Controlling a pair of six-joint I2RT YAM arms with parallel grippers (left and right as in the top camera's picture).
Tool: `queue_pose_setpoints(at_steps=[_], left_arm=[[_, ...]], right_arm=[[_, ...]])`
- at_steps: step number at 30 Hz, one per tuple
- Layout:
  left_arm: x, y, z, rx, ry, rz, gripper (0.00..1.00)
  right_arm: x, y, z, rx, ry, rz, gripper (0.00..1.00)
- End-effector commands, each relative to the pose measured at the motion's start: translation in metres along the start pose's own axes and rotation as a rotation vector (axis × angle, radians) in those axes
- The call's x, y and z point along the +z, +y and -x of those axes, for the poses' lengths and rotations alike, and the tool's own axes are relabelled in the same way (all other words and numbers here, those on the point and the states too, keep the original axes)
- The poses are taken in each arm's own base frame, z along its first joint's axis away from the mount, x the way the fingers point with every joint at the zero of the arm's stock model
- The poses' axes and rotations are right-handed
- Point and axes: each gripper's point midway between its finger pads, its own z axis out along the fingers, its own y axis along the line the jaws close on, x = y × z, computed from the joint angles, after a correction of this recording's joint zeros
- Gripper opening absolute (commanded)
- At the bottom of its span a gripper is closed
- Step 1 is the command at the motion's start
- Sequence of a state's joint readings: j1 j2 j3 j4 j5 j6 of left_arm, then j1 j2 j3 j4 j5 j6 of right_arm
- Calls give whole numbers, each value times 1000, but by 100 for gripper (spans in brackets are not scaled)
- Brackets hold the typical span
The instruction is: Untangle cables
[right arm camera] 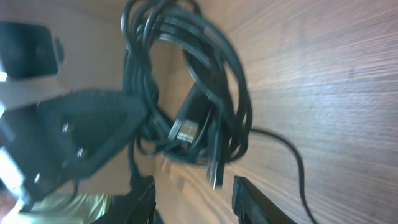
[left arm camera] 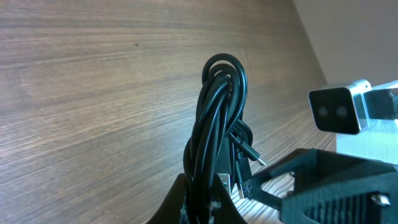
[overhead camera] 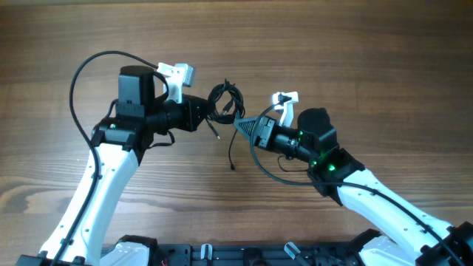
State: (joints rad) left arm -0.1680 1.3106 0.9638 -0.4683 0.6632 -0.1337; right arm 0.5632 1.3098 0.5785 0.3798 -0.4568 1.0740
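Cables [left arm camera: 214, 118] bunch clamped in left pincer [left arm camera: 205, 208], right pincer [right arm camera: 196, 196] half-wide just beside.

table [overhead camera: 355, 44] | brown wood grain | pale surface [left arm camera: 360, 31] beyond its edge

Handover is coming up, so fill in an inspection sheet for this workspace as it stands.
Surface: wooden table, no damage seen.
Job's things: cables still bunched in one tangled coil, with silvery plug tips showing; a loose tail hangs above the wood.
Clutter: nothing seen.
Pincers: left pincer is shut on the cables; right pincer is open at the coil's edge, with a plug tip just ahead of its fingers.
Cables: a thick left arm lead arcs off the left arm; the right arm lead loops beside the right arm.
Surroundings: black base rail along the near edge; nothing else seen.
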Motion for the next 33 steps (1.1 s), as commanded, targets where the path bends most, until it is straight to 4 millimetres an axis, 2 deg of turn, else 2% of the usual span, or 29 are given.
queue_pose_setpoints(at_steps=[1,8,12,15,19,22,27,33], left_arm=[[2,-17,-2,3,9,-34,4],[5,-25,-7,14,30,-49,4],[10,-34,-13,33,49,-68,4],[13,-42,-17,47,65,-83,4],[16,-48,-21,60,76,-95,4],[16,-51,-20,69,74,-111,4],[13,-87,-35,179,127,-292,4],[6,-120,-51,221,182,-464,4]], right_arm=[[1,-10,21,33,-127,-62,39],[0,-3,28,17,-158,-33,33],[0,-3,28,17,-158,-33,22],[0,-3,28,17,-158,-33,18],[0,-2,28,36,-159,-32,5],[0,-4,30,34,-168,-38,5],[-2,-10,38,36,-221,-72,4],[-5,-14,50,35,-289,-95,5]])
